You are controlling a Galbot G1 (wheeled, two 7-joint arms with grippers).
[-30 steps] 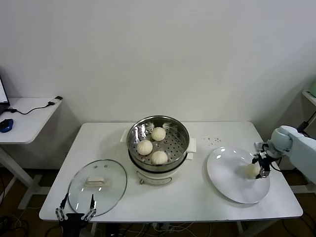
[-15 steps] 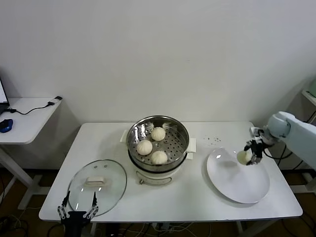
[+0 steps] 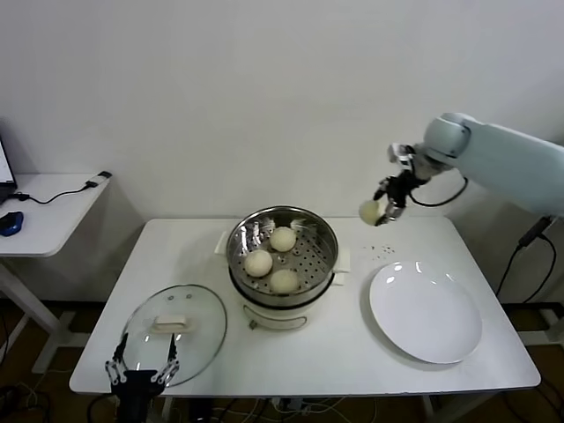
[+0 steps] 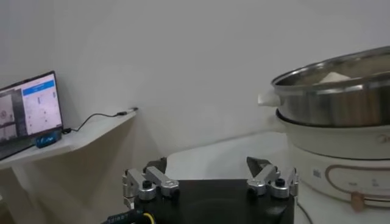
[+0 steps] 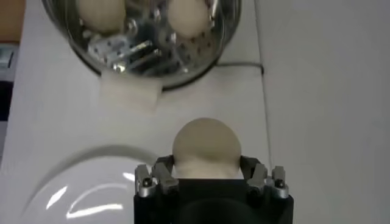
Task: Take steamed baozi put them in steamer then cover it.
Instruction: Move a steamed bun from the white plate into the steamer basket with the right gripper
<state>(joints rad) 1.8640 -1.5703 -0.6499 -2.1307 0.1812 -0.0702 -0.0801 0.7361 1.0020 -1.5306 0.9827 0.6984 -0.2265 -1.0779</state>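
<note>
The steamer [image 3: 282, 264] stands at mid-table with three baozi [image 3: 258, 263] on its perforated tray. My right gripper [image 3: 377, 211] is shut on a fourth baozi [image 3: 369, 210], held in the air above the table's back edge, to the right of the steamer. From the right wrist, that baozi [image 5: 206, 146] sits between the fingers, with the steamer [image 5: 140, 36] below and beyond. The glass cover [image 3: 174, 333] lies flat at the table's front left. My left gripper [image 3: 141, 374] hangs open at the front edge just below the cover, nothing between its fingers [image 4: 152, 179].
A bare white plate [image 3: 426, 311] lies on the right side of the table. A side desk [image 3: 44, 211] with a laptop and mouse stands at the left. The wall is close behind the table.
My right gripper has lifted the baozi off the white plate and carried it up and leftward toward the steamer. The left gripper has moved slightly up.
</note>
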